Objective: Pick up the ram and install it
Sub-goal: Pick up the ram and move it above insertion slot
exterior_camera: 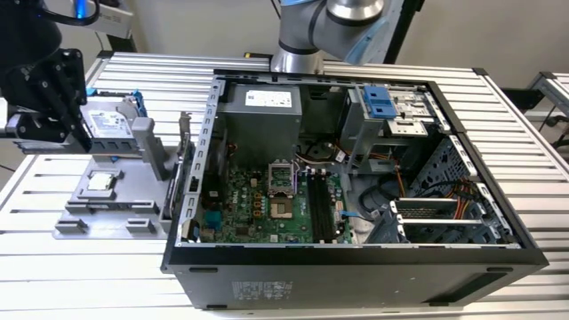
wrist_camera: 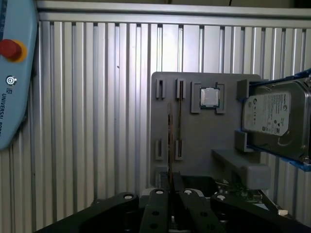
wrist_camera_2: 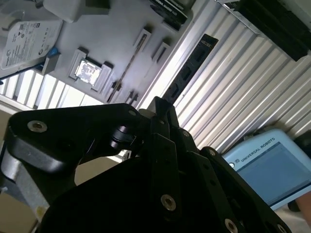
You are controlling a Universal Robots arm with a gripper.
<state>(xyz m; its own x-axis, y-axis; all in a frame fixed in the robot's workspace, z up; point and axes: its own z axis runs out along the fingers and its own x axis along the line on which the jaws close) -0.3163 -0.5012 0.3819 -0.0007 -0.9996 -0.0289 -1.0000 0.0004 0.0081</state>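
Both fingers of my gripper [wrist_camera: 171, 180] are clamped on the middle of the ram [wrist_camera: 169, 141], which sticks out on both sides of the tips, its long axis parallel to the slots of the grey holder tray [wrist_camera: 194, 131] and, I judge, hanging well above it.

I see: silver ribbed metal table [wrist_camera: 97, 121], grey plastic tray [wrist_camera: 204, 141], blue-trimmed silver hard drive [wrist_camera: 274, 114], dark narrow ram stick [wrist_camera_2: 188, 69].
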